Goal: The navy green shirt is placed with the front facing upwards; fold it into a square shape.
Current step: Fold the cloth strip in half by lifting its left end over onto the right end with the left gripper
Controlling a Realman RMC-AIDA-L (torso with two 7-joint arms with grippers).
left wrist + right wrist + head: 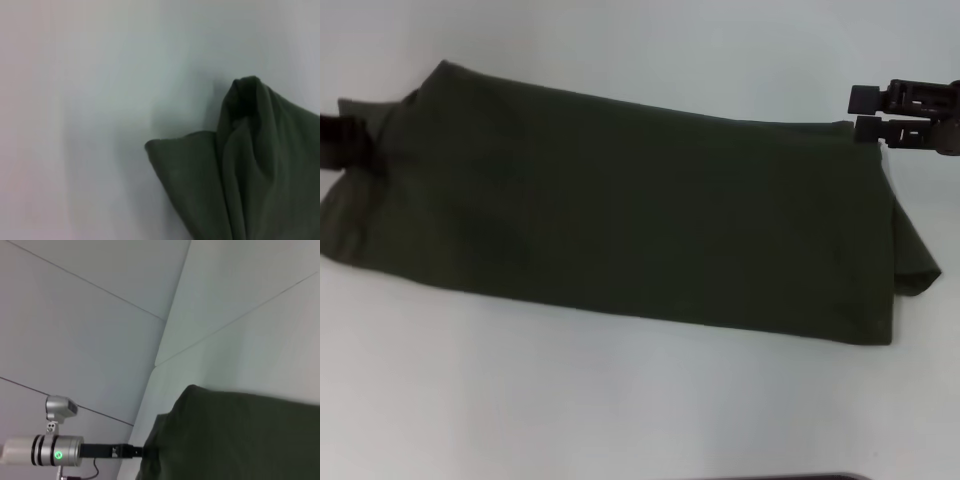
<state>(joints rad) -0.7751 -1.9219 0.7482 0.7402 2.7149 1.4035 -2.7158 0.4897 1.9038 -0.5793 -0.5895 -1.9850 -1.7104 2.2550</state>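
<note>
1. The navy green shirt point(620, 230) lies on the white table point(620, 400) as a long folded band, stretched from the robot's left to its right. Only plain dark green cloth faces up.
2. In the head view its near edge runs as a fairly straight line, and a loose flap of cloth sticks out past the fold at the right end.
3. At the left end the cloth bunches up into a raised peak, seen close in the left wrist view, with a flat lower layer spreading onto the table beside it.
4. The left hand point(345, 143) sits at that far left corner of the shirt, touching the gathered cloth. Its fingers are pinching the cloth.
5. The right hand point(868, 113) is at the far right corner, its two dark fingers spread wide apart, the lower one at the shirt's edge; they are not pinching the cloth.
6. The right wrist view shows the left arm point(45, 450) reaching the shirt's far end, with a pale panelled wall point(90, 315) behind.
</note>
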